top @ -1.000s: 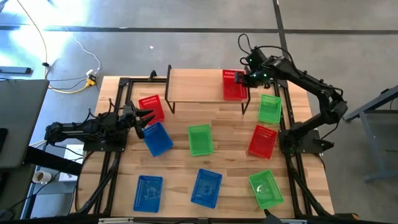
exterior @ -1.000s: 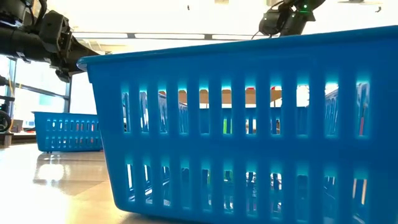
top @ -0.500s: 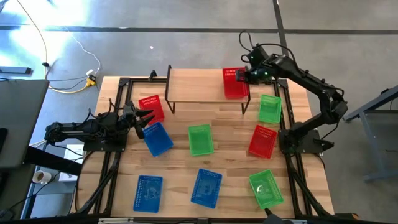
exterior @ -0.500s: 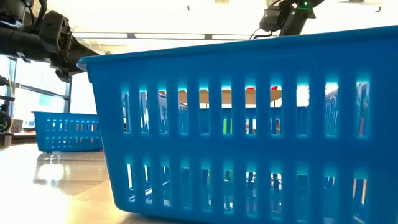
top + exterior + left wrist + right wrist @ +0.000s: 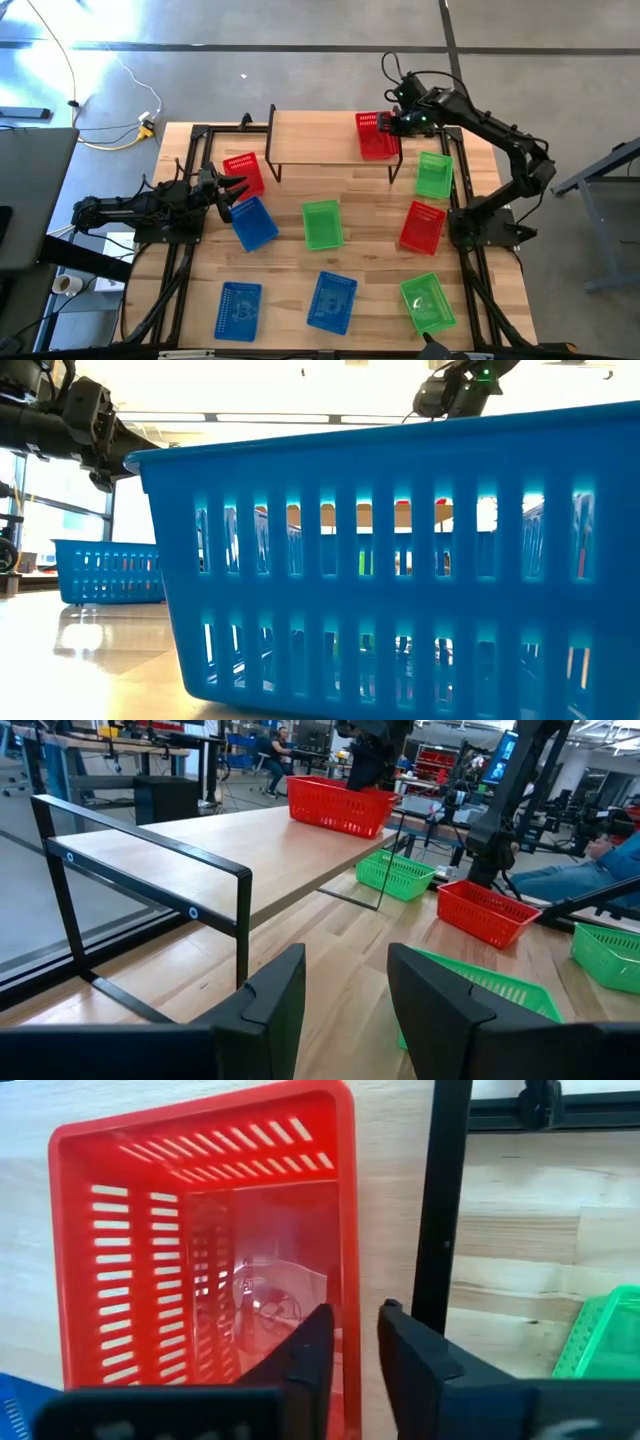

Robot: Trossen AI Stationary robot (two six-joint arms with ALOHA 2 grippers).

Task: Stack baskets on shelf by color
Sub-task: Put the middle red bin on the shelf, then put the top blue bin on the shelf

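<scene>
A red basket [image 5: 374, 140] stands on the right end of the light-wood shelf [image 5: 315, 135]. My right gripper [image 5: 390, 122] is over its far right corner, starting to open. My left gripper [image 5: 235, 195] hangs open near the table's left edge, between another red basket [image 5: 243, 173] and a blue basket [image 5: 254, 222], touching neither. On the tabletop lie three green baskets [image 5: 321, 223] [image 5: 434, 173] [image 5: 428, 302], a third red basket [image 5: 422, 226] and two more blue baskets [image 5: 333, 300] [image 5: 239, 308]. My right gripper [image 5: 356, 1350] has the red basket's long right wall [image 5: 348, 1295] between its fingers, near the wall's far end. One finger [image 5: 315, 1345] is inside the basket and one [image 5: 405, 1345] outside. The fingers come from above, pointing down. The basket's bottom rests on the shelf top.
The shelf's black legs [image 5: 440, 1200] stand just outside the red basket. The shelf top left of the basket is bare wood. In the low view a blue basket [image 5: 400, 560] fills the foreground. Black frame rails run along the table's left and right edges.
My right gripper, which was shut on the red basket and is now opening, has shifted it a little toward the table's right along the shelf top and then back toward the left. The left arm has kept still.
</scene>
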